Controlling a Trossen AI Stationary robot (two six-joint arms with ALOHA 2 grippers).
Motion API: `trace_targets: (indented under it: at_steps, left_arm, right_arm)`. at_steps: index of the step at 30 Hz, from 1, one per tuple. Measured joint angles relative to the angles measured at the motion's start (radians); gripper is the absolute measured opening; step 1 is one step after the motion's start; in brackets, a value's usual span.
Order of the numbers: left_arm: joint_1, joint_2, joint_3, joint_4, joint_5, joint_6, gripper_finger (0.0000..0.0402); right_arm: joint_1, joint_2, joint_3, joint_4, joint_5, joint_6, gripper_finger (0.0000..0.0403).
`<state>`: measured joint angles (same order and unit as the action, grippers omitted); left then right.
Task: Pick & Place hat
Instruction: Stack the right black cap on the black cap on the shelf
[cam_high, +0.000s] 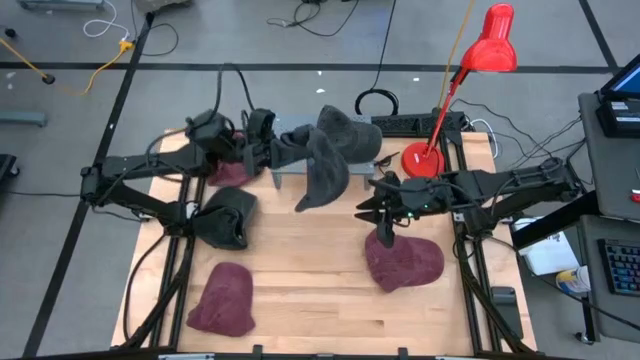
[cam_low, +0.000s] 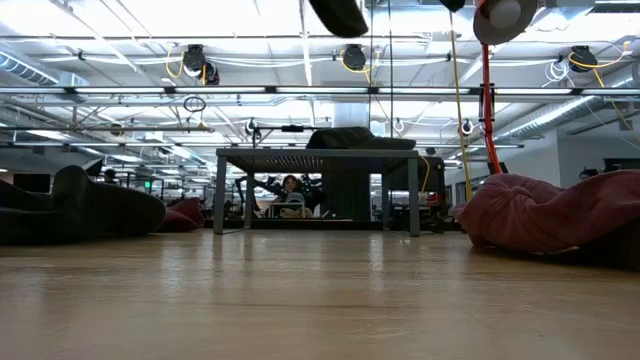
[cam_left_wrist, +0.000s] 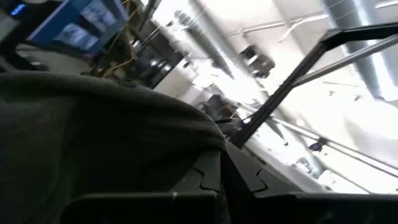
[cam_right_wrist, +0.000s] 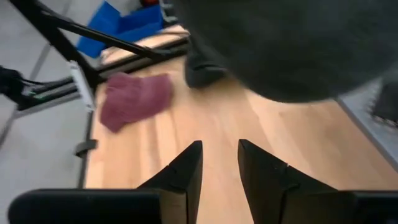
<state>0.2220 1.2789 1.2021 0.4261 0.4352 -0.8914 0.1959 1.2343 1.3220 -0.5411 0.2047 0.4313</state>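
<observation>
Wooden table (cam_high: 310, 280) — left hand (cam_high: 290, 152) clamped on grey hat (cam_high: 330, 160), right hand (cam_high: 372, 207) apart.

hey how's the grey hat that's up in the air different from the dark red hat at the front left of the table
The grey hat hangs off the table, pinched in the shut left claw; the dark red hat lies flat on the table, touched by no claw. The grey hat droops long and stretched, while the dark red hat sits as a rounded mound. Both look like soft cloth hats.
</observation>
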Motion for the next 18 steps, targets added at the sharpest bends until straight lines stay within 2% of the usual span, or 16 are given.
trace_targets:
  at_steps: [9, 14, 18]
  left_arm:
    - [0.168, 0.045, 0.246, -0.569, 0.198, 0.177, 0.0001]
    - [0.245, 0.079, 0.357, -0.743, 0.275, 0.249, 0.0001]
    - [0.288, 0.119, 0.423, -0.823, 0.291, 0.259, 0.0001]
  right_arm:
    - [0.045, 0.0, 0.0, 0.046, 0.002, 0.001, 0.0089]
    - [0.045, 0.0, 0.0, 0.048, 0.003, -0.02, 0.0089]
    - [0.045, 0.0, 0.0, 0.093, 0.007, -0.059, 0.0089]
